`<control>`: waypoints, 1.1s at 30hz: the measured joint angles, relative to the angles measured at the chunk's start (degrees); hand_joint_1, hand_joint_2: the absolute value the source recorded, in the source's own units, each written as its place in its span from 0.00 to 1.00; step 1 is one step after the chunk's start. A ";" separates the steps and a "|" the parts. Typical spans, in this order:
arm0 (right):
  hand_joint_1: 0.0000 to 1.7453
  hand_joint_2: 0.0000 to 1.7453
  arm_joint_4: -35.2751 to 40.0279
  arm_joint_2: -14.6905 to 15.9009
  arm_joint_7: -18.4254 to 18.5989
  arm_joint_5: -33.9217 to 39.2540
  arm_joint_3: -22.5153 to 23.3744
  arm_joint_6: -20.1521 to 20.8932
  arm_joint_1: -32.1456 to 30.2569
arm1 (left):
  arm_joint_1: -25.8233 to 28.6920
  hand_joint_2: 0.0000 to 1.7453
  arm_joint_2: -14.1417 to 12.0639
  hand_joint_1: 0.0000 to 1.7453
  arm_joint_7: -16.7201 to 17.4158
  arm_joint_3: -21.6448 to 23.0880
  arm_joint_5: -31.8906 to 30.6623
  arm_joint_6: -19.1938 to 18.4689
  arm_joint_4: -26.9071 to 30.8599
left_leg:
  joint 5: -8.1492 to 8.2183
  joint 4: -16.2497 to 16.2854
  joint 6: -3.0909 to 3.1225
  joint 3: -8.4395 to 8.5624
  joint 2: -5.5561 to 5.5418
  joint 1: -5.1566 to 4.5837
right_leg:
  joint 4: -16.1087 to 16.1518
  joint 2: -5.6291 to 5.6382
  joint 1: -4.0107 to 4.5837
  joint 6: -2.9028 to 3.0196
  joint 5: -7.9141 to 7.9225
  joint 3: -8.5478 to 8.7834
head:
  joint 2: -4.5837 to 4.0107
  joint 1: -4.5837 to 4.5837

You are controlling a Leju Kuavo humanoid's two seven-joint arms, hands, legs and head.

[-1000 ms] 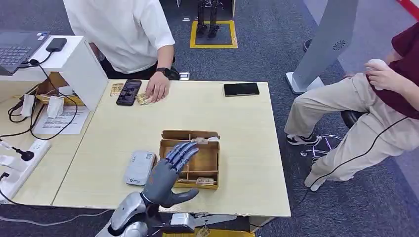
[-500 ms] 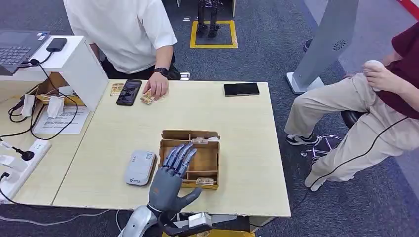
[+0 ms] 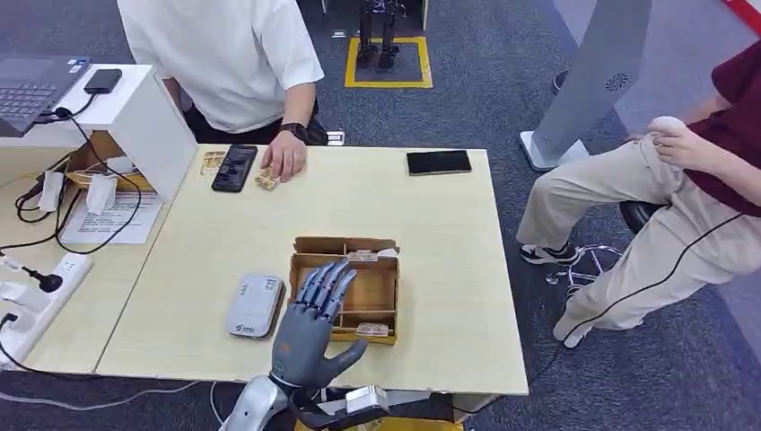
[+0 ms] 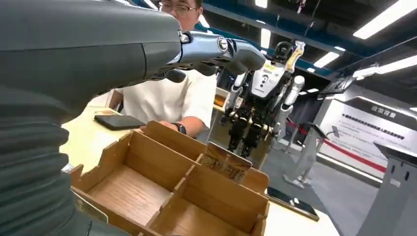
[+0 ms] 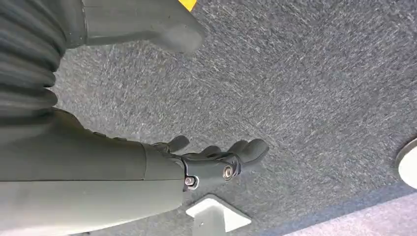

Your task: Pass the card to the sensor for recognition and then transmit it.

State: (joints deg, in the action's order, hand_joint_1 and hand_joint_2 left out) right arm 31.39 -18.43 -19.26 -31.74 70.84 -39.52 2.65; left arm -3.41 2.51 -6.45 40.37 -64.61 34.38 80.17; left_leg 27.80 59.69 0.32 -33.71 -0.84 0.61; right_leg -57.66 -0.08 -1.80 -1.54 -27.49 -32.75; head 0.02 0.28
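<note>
Currently my left hand [image 3: 310,323] hovers over the near-left part of the wooden divided box [image 3: 377,296], fingers [image 3: 325,280] extended and slightly spread, thumb out to the side; it holds nothing and I cannot tell whether the fingertips touch the box. In the left wrist view the fingers [image 4: 221,49] reach out above the box [image 4: 147,191], apart from it, and the nearer compartments show bare wood floors.

A card [image 4: 223,161] stands upright against a divider at the far side of the box, its top edge above the wall. From the head view I see it as a pale strip [image 3: 363,256] at the far edge of the box; another small card [image 3: 372,329] lies in the near-right compartment.

The grey card reader [image 3: 255,304] lies flat on the table [image 3: 431,224] just beside the box, on its left, apart from my hand.

My right hand [image 5: 216,160] hangs over grey carpet, fingers loosely apart, holding nothing.

Across the table a person in a white shirt [image 3: 224,54] rests a hand [image 3: 285,162] beside a black phone [image 3: 234,167]. A second phone [image 3: 438,162] lies at the far right. The left wrist view also shows another humanoid robot [image 4: 260,103] standing beyond the table.
</note>
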 joint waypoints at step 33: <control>0.00 1.00 0.15 0.02 0.35 1.46 -0.37 0.00 0.08 | 0.52 1.00 4.24 0.00 9.01 -6.06 -13.76 3.35 -6.40 | 0.00 0.00 0.00 -0.01 -0.01 0.00 | 0.00 0.00 0.00 0.00 0.00 0.01 | 0.00 0.00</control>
State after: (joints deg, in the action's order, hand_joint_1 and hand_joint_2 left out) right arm 31.54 -18.40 -18.91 -30.27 70.47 -39.52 2.72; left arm -2.89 6.75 2.56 34.31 -78.37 37.73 73.77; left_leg 27.79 59.69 0.32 -33.72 -0.85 0.61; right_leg -57.66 -0.08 -1.80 -1.54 -27.49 -32.73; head 0.02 0.28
